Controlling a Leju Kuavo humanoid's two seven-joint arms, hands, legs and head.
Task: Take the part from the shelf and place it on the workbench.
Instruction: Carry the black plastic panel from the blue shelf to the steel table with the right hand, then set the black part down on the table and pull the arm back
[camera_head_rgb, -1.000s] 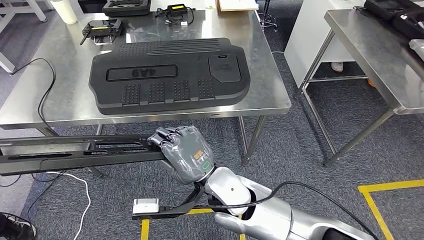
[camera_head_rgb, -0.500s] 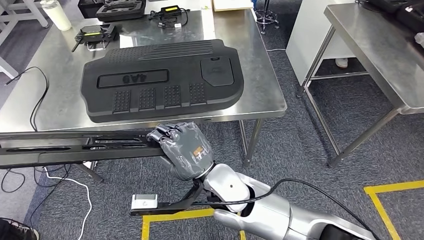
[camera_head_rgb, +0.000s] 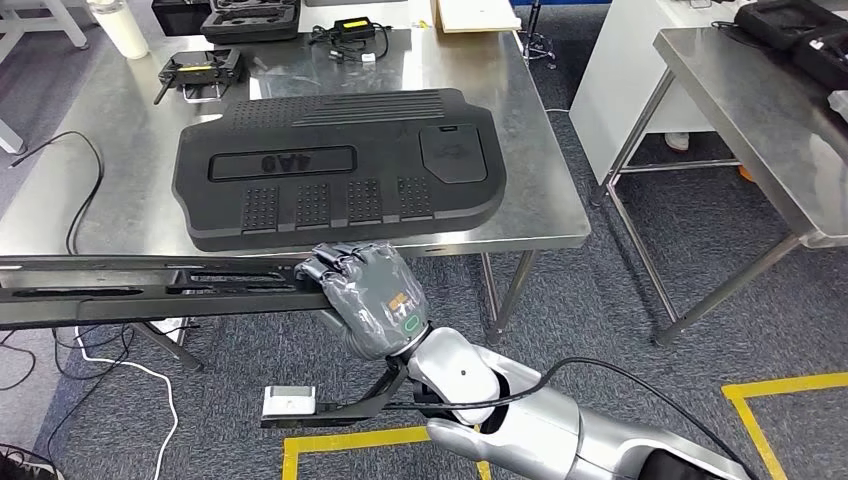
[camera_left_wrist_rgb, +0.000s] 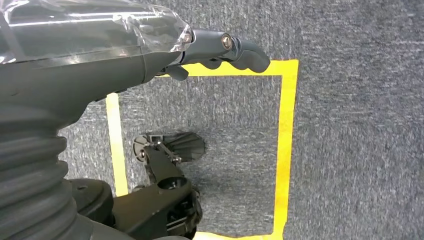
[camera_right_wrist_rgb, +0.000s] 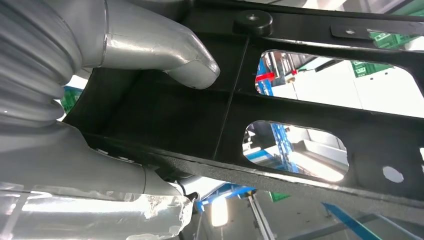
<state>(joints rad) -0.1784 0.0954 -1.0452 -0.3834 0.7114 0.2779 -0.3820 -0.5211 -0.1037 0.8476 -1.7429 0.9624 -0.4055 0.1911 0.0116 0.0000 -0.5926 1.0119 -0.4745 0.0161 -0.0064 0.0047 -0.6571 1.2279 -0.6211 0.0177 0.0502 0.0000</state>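
The part is a long black slotted bar (camera_head_rgb: 150, 290), lying level just in front of the workbench's near edge (camera_head_rgb: 520, 235). My right hand (camera_head_rgb: 365, 300) grips the bar's right end, fingers wrapped over its top. In the right wrist view the thumb (camera_right_wrist_rgb: 170, 57) presses against the bar's underside (camera_right_wrist_rgb: 300, 115), whose cut-out holes show light through them. The bar's left end runs out of the head view. My left hand (camera_left_wrist_rgb: 220, 50) hangs over the carpet with its fingers stretched out and nothing in it.
A large black engine cover (camera_head_rgb: 340, 165) takes up most of the steel workbench. A remote controller (camera_head_rgb: 195, 68), a white bottle (camera_head_rgb: 112, 25) and a charger (camera_head_rgb: 355, 25) lie at its back. A second steel table (camera_head_rgb: 760, 110) stands to the right. Yellow floor tape (camera_head_rgb: 790, 385); cables trail left.
The whole picture has shifted a little, so the camera moved. My right hand keeps the same hold on the bar, which now lies slightly nearer the workbench's front edge.
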